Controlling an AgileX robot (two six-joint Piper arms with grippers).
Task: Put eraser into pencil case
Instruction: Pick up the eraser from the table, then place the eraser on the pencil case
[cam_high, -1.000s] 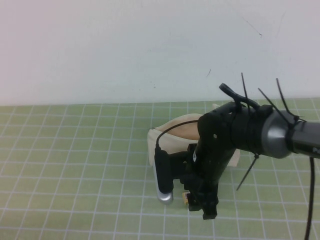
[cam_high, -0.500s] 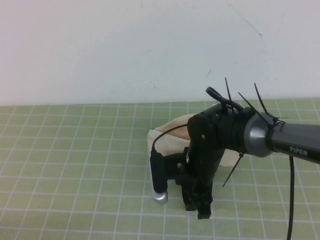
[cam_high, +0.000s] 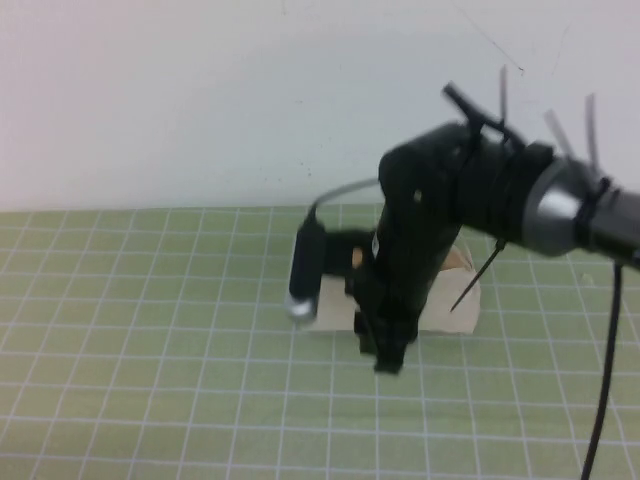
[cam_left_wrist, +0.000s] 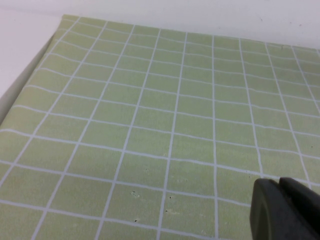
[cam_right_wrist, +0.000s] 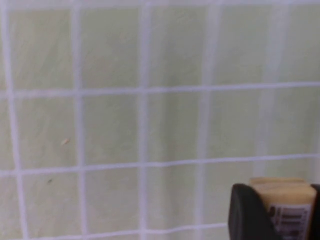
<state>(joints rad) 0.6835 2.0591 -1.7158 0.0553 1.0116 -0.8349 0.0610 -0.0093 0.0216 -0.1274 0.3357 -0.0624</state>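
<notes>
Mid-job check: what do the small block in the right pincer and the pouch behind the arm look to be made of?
Tan-yellow rectangular eraser: probably matte rubber, with a white barcode label, clamped in the right pincer above the mat. Cream boxy pencil case: soft-looking, likely fabric, mostly hidden behind the arm. Left pincer sits over bare green grid mat.

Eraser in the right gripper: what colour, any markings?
Tan-yellow eraser with a white barcode label, clamped in the right gripper; best in the right wrist view.

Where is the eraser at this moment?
The eraser is clamped in the right tool, lifted above the green grid mat, just in front of the pencil case in the high view.
</notes>
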